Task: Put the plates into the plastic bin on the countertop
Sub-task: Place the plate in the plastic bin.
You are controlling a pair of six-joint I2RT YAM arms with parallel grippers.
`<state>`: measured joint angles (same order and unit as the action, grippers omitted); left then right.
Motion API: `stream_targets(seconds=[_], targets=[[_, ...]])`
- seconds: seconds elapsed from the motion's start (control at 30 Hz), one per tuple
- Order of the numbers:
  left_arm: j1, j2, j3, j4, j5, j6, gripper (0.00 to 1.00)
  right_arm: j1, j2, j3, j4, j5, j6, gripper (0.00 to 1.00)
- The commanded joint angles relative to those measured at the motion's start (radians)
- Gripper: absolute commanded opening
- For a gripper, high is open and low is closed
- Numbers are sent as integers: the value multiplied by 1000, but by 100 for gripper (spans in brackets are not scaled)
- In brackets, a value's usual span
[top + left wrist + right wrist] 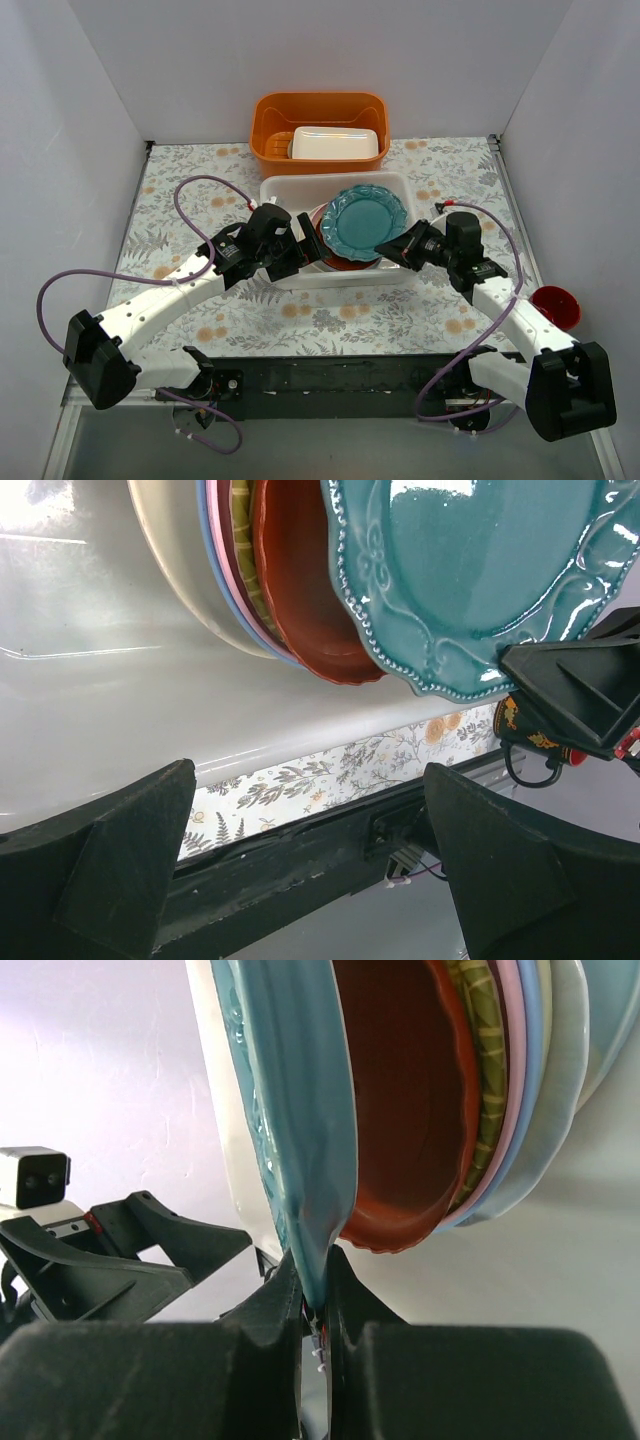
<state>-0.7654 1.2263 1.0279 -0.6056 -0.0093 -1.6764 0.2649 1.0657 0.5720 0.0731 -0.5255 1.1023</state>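
Note:
The plastic bin (335, 184) stands mid-countertop (200, 215). Inside it lies a stack of several plates, red-brown (327, 247) on top. In the left wrist view the stack shows a cream plate (175, 560) at the far side and the red-brown plate (300, 600) nearest the teal one. My right gripper (402, 246) is shut on the rim of a teal scalloped plate (366, 220), holding it tilted just over the stack. The right wrist view shows its fingers (290, 1305) pinching the teal plate (295, 1110) edge-on. My left gripper (298, 252) is open and empty at the bin's near-left wall (80, 710).
An orange tub (320, 125) holding a small white box (337, 143) stands behind the bin. A red cup (555, 305) sits at the right edge of the countertop. White walls close in the back and both sides.

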Motion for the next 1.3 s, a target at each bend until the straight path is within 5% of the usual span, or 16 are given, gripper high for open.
stream_targets(seconds=[0.0, 0.93, 1.27], targets=[[-2, -16, 29, 0, 8, 9, 98, 20, -65, 9, 165, -2, -1, 1], [-2, -22, -8, 12, 8, 6, 98, 126, -6, -31, 215, 16, 18, 1], [-2, -24, -6, 6, 8, 10, 98, 157, 111, 46, 93, -5, -90, 4]])
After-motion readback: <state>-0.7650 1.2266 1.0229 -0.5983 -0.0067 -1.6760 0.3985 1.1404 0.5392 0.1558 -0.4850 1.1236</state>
